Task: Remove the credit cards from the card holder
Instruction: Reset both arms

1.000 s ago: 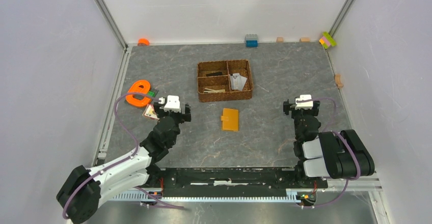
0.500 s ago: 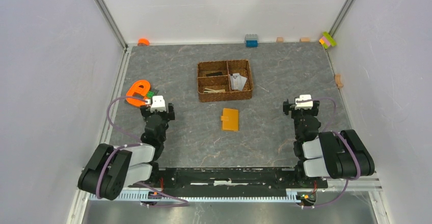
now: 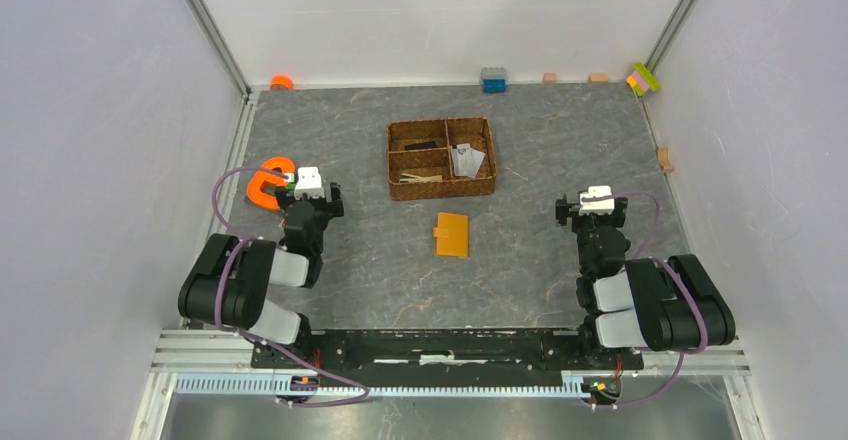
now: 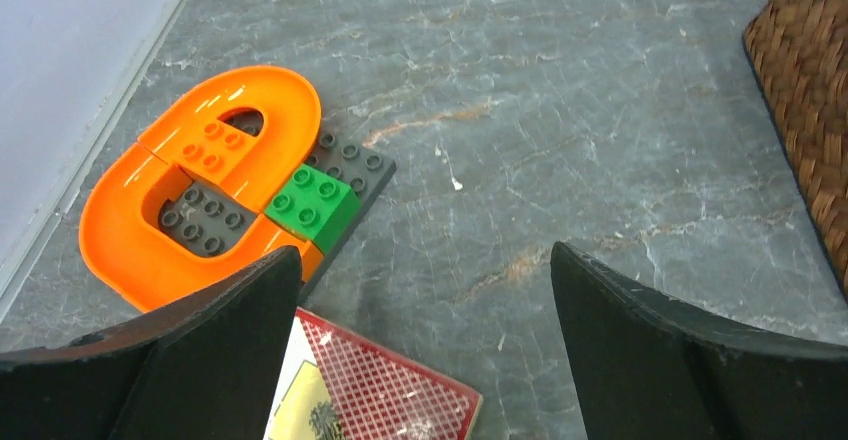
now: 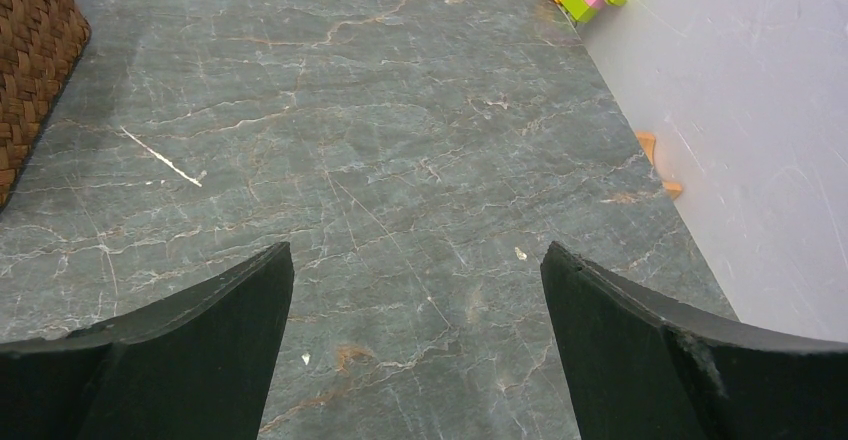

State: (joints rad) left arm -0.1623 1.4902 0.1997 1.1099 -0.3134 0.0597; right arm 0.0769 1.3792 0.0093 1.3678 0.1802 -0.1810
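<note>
The card holder (image 3: 451, 234), a flat orange wallet, lies folded shut in the middle of the table, between the two arms and touched by neither. No credit cards show outside it. Pale flat pieces (image 3: 469, 161) lie in the tray, and I cannot tell whether they are credit cards. My left gripper (image 3: 305, 195) (image 4: 422, 250) hangs open at the left, over a red-checked card beside the orange toy. My right gripper (image 3: 595, 203) (image 5: 415, 248) is open at the right, with only table between its fingers.
A brown woven divided tray (image 3: 441, 192) (image 4: 805, 80) (image 5: 30, 50) stands behind the holder. An orange e-shaped toy (image 3: 265, 185) (image 4: 200, 160) with a green brick (image 4: 315, 200) lies at the left. A red-checked card (image 4: 380, 390) lies under the left gripper. Loose bricks (image 3: 643, 78) line the back wall.
The left arm has reached lower over the table. Its gripper moved left and away from me, toward the orange toy, and stayed open. The right arm and the holder have not moved.
</note>
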